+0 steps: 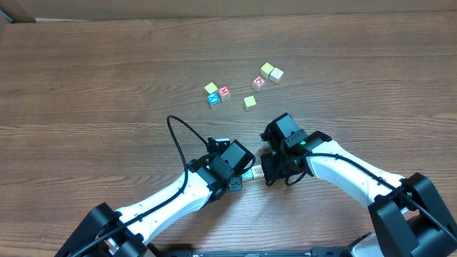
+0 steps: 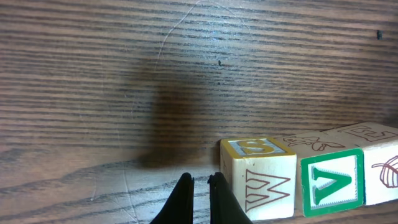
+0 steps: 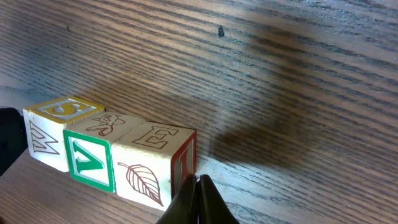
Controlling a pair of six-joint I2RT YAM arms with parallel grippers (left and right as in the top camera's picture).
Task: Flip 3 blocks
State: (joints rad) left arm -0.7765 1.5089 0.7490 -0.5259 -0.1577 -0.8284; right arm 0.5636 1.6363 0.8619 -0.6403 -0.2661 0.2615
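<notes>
My left pincer (image 2: 200, 186) comes in from the near left. Its two dark fingers (image 2: 183, 198) are drawn together, only a thin sliver of table (image 2: 93, 74) shows between them, and they clasp nothing. The tips sit low over the wood, just beside the left end of the row of blocks (image 1: 252, 173). I cannot tell whether my right-hand finger touches that end.

The row lies near me, in the small gap between my two wrists, and its three cubes sit face to face. The S block (image 2: 258, 177) is leftmost, with a yellow-framed S on top and a red-brown W on its near side. The V block (image 2: 333, 180) is in the middle, with a green-framed V facing me and a line drawing on top. The E block (image 3: 155, 165) is rightmost, with an E on top, a leaf on its near face and a red-edged face at its right end.

My right pincer (image 3: 196, 193) is pressed together and empty. Its tip is just beside the near right corner of the E block, and whether it touches I cannot tell.

Farther off across the table lie the loose cubes: a trio (image 1: 223, 92) on the left, a lone yellow-topped cube (image 1: 249, 102) in the middle and another three (image 1: 266, 69) to the right, all well apart from my row.
</notes>
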